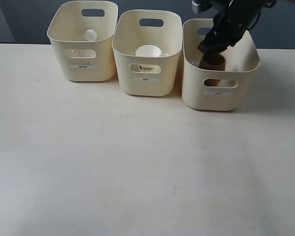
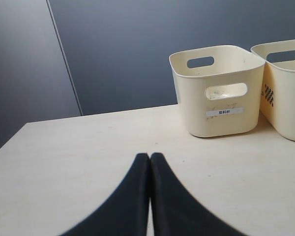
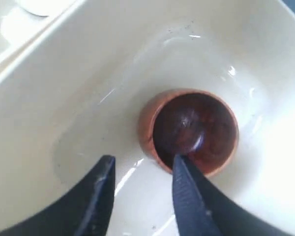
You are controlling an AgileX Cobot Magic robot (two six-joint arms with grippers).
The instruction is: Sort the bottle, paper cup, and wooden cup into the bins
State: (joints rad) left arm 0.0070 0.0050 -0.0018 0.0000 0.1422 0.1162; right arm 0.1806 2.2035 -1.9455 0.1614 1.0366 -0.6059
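Note:
The wooden cup [image 1: 212, 62] stands upright on the floor of the right bin [image 1: 194, 96]. My right gripper [image 1: 210, 49] reaches down into that bin from above. In the right wrist view the gripper [image 3: 142, 164] is open over the bin floor [image 3: 88, 128]; one fingertip overlaps the rim of the wooden cup [image 3: 194, 129], the other stands apart from it. The paper cup [image 1: 148, 50] sits in the middle bin [image 1: 145, 87]. Only the white cap of the bottle [image 1: 90, 34] shows in the left bin [image 1: 83, 74]. My left gripper [image 2: 150, 157] is shut and empty above the table.
The three bins stand in a row along the far edge of the pale table [image 1: 137, 167]. A dark wall rises behind them. The left wrist view shows the left bin [image 2: 219, 118] and part of the middle bin [image 2: 287, 113] ahead on the table.

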